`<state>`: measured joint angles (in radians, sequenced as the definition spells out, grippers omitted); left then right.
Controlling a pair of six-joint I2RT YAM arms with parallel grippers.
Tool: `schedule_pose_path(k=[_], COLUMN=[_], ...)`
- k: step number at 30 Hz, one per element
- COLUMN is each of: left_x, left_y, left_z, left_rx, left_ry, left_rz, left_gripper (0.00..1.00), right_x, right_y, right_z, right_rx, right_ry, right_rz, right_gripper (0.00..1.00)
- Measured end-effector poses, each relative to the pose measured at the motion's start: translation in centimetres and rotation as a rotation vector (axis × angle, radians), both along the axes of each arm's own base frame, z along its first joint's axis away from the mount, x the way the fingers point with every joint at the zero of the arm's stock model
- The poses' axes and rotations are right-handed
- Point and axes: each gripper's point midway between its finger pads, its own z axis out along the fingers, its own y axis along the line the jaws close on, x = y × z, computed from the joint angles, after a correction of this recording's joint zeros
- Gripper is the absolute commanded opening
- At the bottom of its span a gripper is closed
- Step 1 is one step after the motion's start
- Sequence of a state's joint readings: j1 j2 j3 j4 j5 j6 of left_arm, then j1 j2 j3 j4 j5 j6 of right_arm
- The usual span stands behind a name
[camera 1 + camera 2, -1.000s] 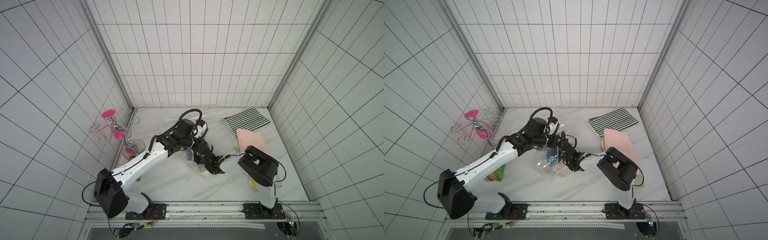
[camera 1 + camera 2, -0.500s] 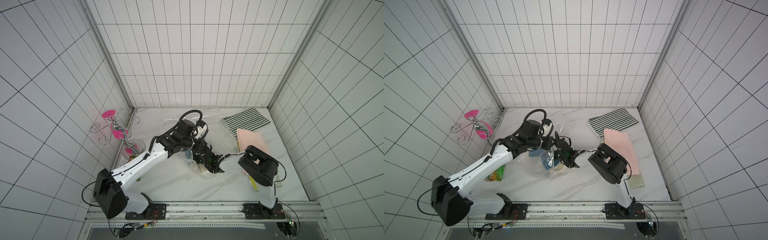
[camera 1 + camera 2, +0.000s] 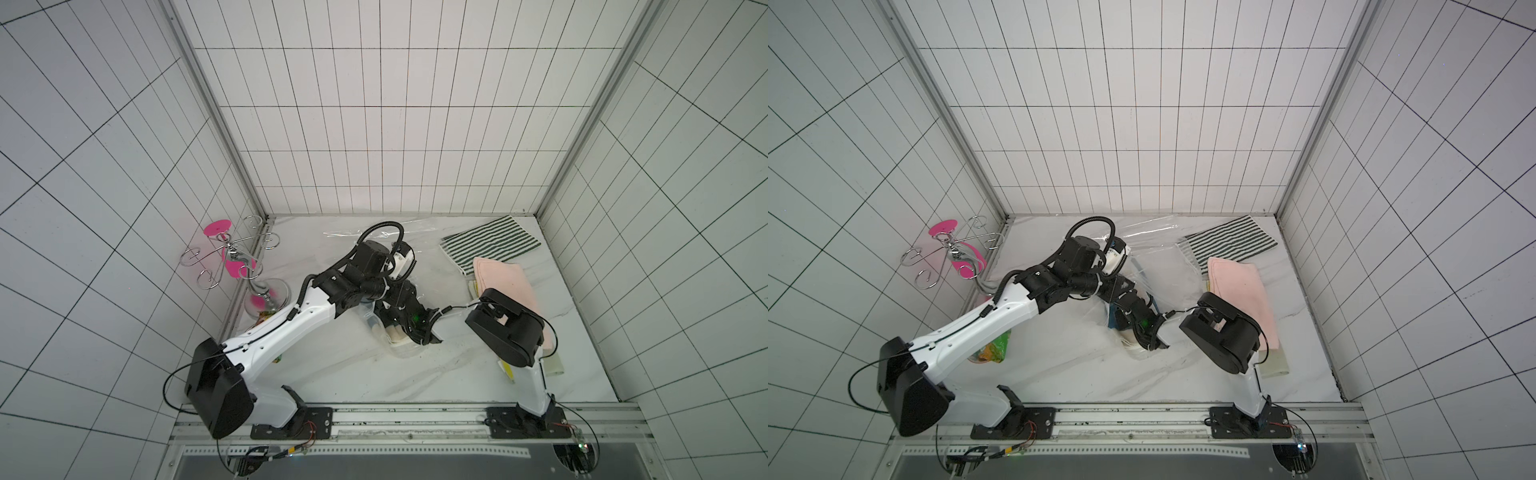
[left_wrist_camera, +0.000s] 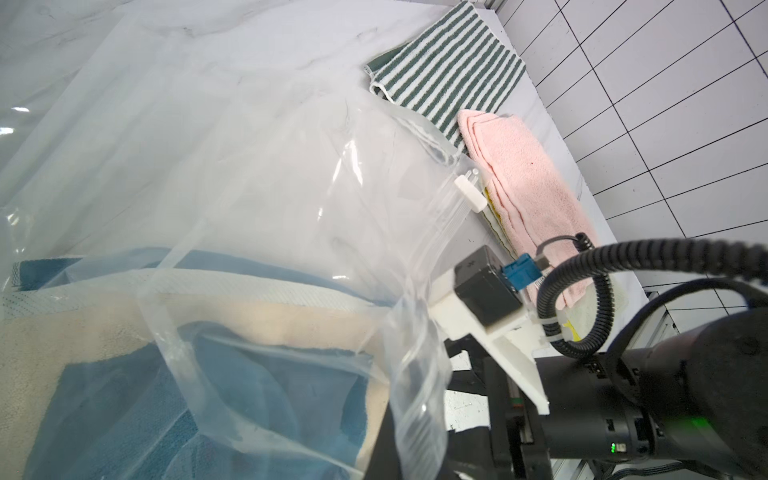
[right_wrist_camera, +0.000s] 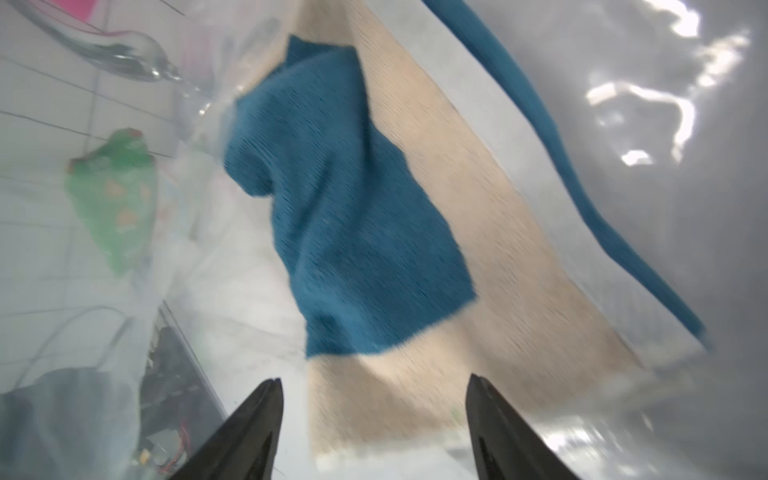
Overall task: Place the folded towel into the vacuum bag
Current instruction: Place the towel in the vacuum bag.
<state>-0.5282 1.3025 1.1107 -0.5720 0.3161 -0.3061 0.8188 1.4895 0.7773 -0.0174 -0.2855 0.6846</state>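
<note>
Folded towel (image 5: 353, 208) sits inside the vacuum bag (image 4: 249, 166); right gripper (image 5: 374, 386) jaws released, left gripper (image 3: 1128, 289) jaws clenched by its zip edge.

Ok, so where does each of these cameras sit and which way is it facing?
Top views: high over the front rail, looking down on the table; left arm and right arm show whole in both top views.
Left wrist: on the left arm, looking through the vacuum bag at the blue and beige towel; the right arm's wrist shows.
Right wrist: on the right arm, facing that towel close up; the open right gripper shows.
Shared: both wrist views show that towel in the bag.
</note>
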Motion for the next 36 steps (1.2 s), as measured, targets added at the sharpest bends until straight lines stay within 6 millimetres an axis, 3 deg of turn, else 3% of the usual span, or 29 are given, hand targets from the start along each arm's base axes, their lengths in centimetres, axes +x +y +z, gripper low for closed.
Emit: schedule_pose_path(k=[3,6,8,14,17,19,21,24,25,28,30,31,33,34,36], left_x=[0.0,0.0,-0.1,-0.4,-0.5,-0.5,-0.5,0.0,0.4,1.8,2.7,2.8,2.2,1.6,-0.2], left_y=[0.0,-0.2,-0.4,-0.7,-0.6,-0.5,-0.1,1.3,1.8,2.5,1.7,1.1,-0.8,-1.9,-4.4], left_z=[0.1,0.2,0.2,0.1,0.3,0.2,-0.1,-0.7,-0.7,0.7,2.9,3.9,5.4,5.6,5.0], left_rx=[-0.002,-0.012,-0.019,-0.021,-0.013,-0.002,0.026,0.108,0.138,0.188,0.158,0.137,0.086,0.068,0.046], left_ry=[-0.004,-0.007,-0.002,0.011,0.010,0.007,0.003,-0.014,-0.021,-0.061,-0.105,-0.123,-0.155,-0.160,-0.145], left_rz=[-0.001,-0.013,-0.023,-0.044,-0.052,-0.056,-0.047,-0.002,0.018,0.060,0.057,0.046,-0.005,-0.037,-0.114], left_gripper=[0.00,0.00,0.00,0.00,0.00,0.00,0.00,0.00,0.00,0.00,0.00,0.00,0.00,0.00,0.00], right_x=[-0.8,0.1,0.7,4.4,7.8,10.4,12.8,14.6,14.7,13.2,11.5,10.7,9.3,8.8,7.3], right_y=[-3.8,-6.1,-7.0,-5.8,-5.0,-5.3,-6.8,-9.3,-10.0,-12.0,-13.0,-13.5,-14.4,-14.7,-15.4], right_z=[0.1,1.9,2.0,-0.7,-1.8,-2.1,-2.0,-0.4,0.8,7.3,12.3,13.6,14.0,13.0,8.0], right_rx=[-0.087,-0.145,-0.203,-0.376,-0.430,-0.427,-0.406,-0.354,-0.336,-0.242,-0.148,-0.113,-0.078,-0.082,-0.135], right_ry=[0.005,-0.083,-0.125,-0.175,-0.211,-0.221,-0.218,-0.210,-0.223,-0.309,-0.374,-0.389,-0.378,-0.353,-0.240], right_rz=[-0.063,-0.112,-0.116,-0.062,-0.079,-0.121,-0.184,-0.268,-0.295,-0.383,-0.440,-0.459,-0.494,-0.505,-0.518], right_gripper=[0.79,0.88,0.89,0.86,0.71,0.51,0.20,0.02,0.01,0.00,0.00,0.00,0.00,0.01,0.02])
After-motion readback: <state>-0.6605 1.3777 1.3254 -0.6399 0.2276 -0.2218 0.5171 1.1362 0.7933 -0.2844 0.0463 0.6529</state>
